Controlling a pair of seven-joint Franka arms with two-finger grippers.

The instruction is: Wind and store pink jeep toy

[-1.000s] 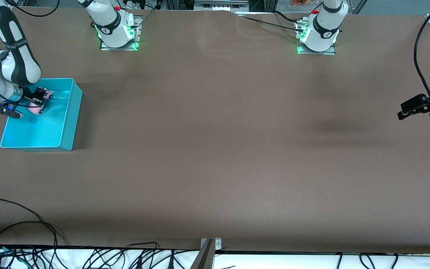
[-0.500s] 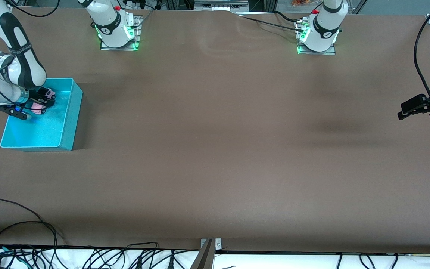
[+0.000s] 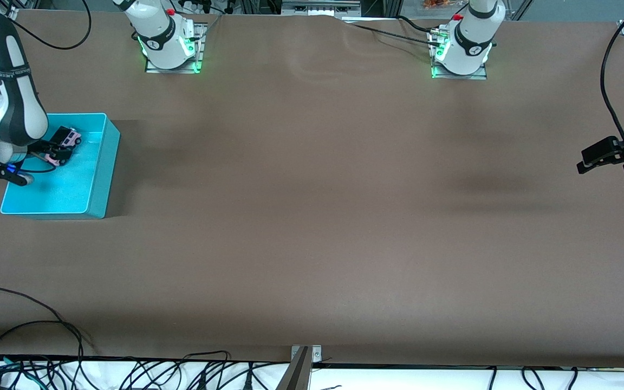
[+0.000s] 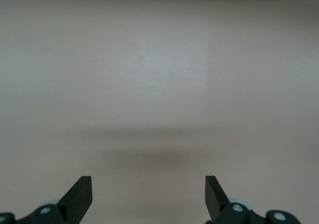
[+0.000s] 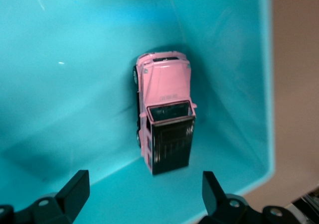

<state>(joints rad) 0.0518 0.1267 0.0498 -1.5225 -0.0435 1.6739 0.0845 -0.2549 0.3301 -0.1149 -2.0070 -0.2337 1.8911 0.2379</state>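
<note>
Pink jeep toy (image 5: 164, 115) sits on the floor of the teal bin (image 3: 98, 179), at the right arm's end of the bench (image 3: 312, 216), near the bin wall farther from the front cam. Right gripper (image 5: 142, 194) hangs over it, fingers released and spread, nothing held. Best move now, I'd judge: lift straight up w/o clipping the jeep or bin rim. Left gripper (image 4: 148, 196) waits over bare bench at its own end, fingers spread, empty.

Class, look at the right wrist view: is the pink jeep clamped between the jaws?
No, the pink jeep toy lies free in the teal bin, jaws apart.
</note>
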